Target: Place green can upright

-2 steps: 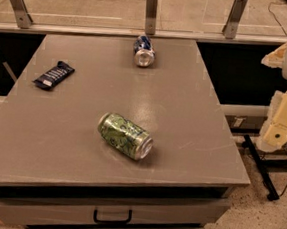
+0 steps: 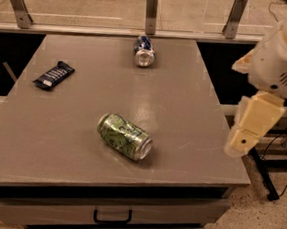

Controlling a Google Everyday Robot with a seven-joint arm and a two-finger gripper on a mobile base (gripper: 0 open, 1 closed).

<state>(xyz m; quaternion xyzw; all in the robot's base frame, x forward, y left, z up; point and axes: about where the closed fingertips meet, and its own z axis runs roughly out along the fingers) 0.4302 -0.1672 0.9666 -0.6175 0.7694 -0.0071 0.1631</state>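
Hanging off the right side of the desk (image 2: 194,106), my pincer (image 2: 247,131) sits beside the edge rather than over it, well above desk height. My arm (image 2: 283,63) bulks above it. The pincer is fully open. It carries nothing that I can see: the green can (image 2: 124,136) is on the desk, well apart from it.

Green can: on its side, front-centre of the desk, long axis diagonal, one silver end pointing front-right towards the near edge. It rests on its curved wall, so it's free to roll, and a nudge across the axis would send it off line. That's my judgement on why an approach from the right makes sense: I'd come in roughly along the axis and catch the body rather than push it.

Task status: not started as far as the can goes. It needs a grasp around the body, a quarter-turn, then a set-down on one silver end.

Other items: blue-and-silver can (image 2: 144,51), also lying down, near the far edge, end facing front. Not my target. Dark snack bar (image 2: 53,75) flat at far left. Both are well apart from the green can, so I expect no collision on the way in.

Risk: the near edge is close to the can.
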